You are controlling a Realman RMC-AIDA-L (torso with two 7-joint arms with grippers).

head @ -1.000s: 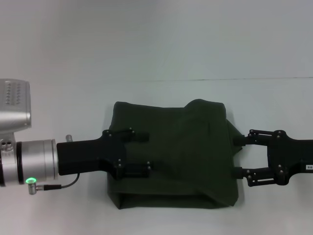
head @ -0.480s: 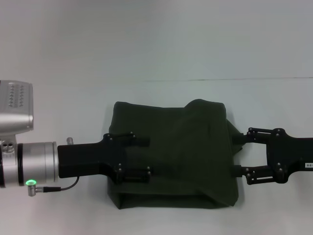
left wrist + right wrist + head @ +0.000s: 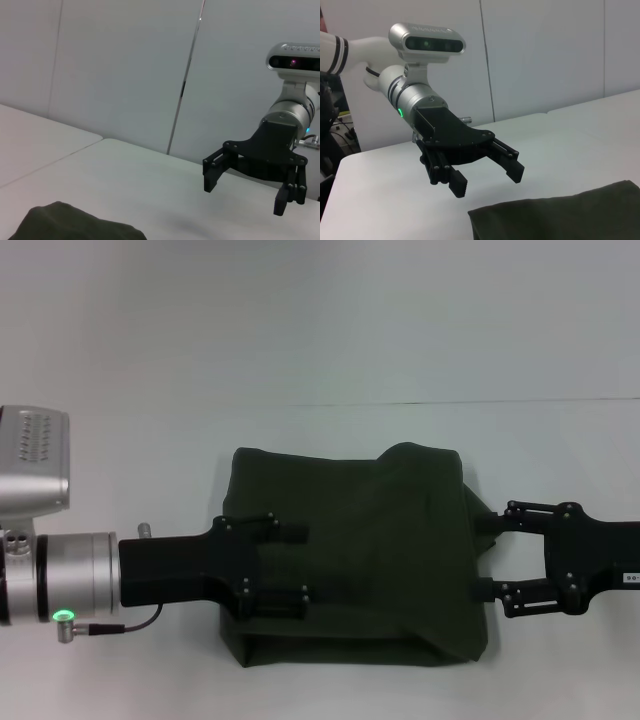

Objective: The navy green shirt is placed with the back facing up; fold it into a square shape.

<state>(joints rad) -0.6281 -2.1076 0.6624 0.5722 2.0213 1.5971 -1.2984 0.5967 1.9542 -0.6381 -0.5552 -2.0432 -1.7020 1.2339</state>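
Navy green shirt (image 3: 360, 560): dark olive cloth, matte and soft, folded into a rough rectangle with a rumpled hump at its far right corner and a doubled hem along its near edge; lies flat on the white desk (image 3: 320, 430). Left pincer (image 3: 300, 563): black, blocky, on a silver wrist, reaching level from the shirt's left side, hovering above the cloth, fingers spread wide, holding nothing. Right pincer (image 3: 485, 555): black linkage fingers, spread wide, empty, level at the shirt's right edge.
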